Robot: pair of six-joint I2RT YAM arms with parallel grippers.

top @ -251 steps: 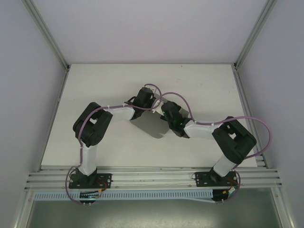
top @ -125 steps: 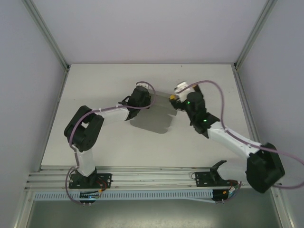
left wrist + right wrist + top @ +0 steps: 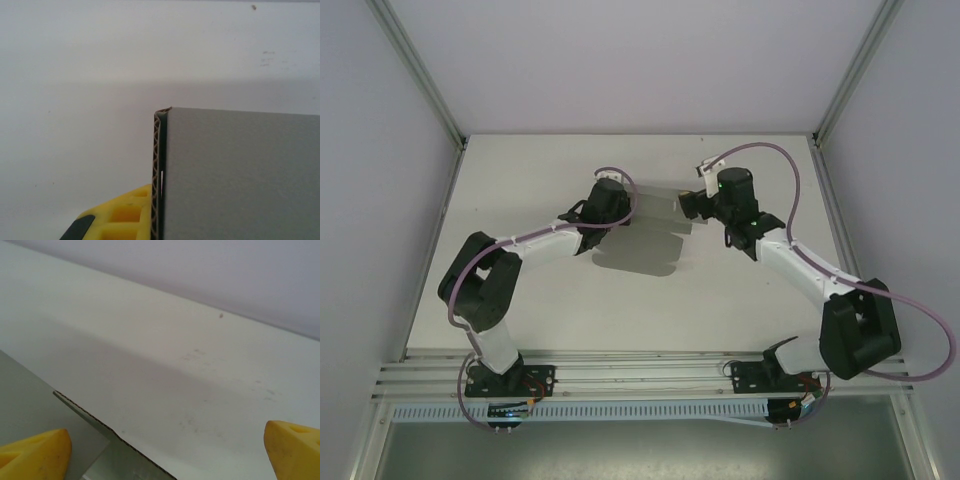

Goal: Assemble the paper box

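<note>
The paper box (image 3: 638,245) is a grey corrugated sheet with flaps, held tilted above the middle of the white table. My left gripper (image 3: 623,213) is shut on its left upper edge. In the left wrist view one yellow finger (image 3: 122,215) presses against the corrugated edge (image 3: 158,170), and the grey face (image 3: 240,175) hides the other finger. My right gripper (image 3: 688,205) hangs just off the box's right edge, open. In the right wrist view its yellow fingertips (image 3: 32,455) stand far apart, with a box edge (image 3: 95,421) low between them, untouched.
The white table (image 3: 520,190) is walled in by pale panels and metal posts on the left, back and right. An aluminium rail (image 3: 640,375) with both arm bases runs along the near edge. Purple cables loop over both arms.
My right gripper has let go of the box, opened wide and swung up and to the right. The left arm has drawn a little to the left and up, raising the box.
</note>
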